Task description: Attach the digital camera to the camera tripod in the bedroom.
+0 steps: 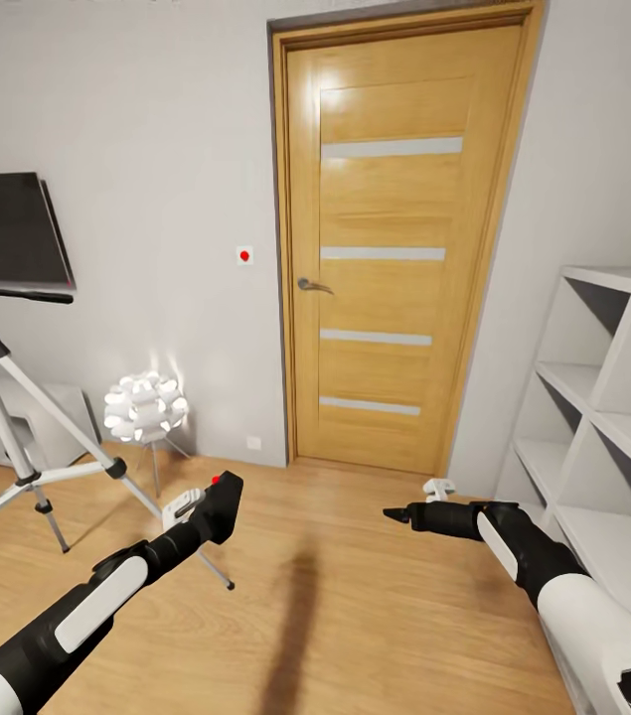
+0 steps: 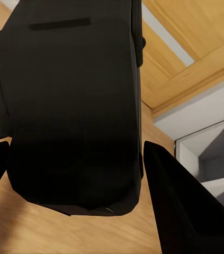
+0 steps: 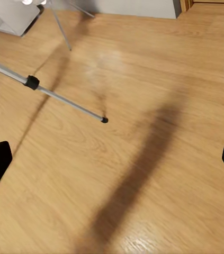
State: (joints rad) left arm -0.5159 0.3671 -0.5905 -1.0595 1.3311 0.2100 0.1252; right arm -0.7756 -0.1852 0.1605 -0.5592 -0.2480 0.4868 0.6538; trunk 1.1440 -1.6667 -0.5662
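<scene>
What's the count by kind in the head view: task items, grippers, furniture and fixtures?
Task items: 2, camera and tripod
Grippers: 2, left gripper and right gripper
Furniture and fixtures: 4, door, lamp, shelf, TV
Total: 8

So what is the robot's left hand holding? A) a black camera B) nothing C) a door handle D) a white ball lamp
A: the left gripper is shut on the digital camera, a black box with a red dot, seen large between the fingers in the left wrist view.
</scene>
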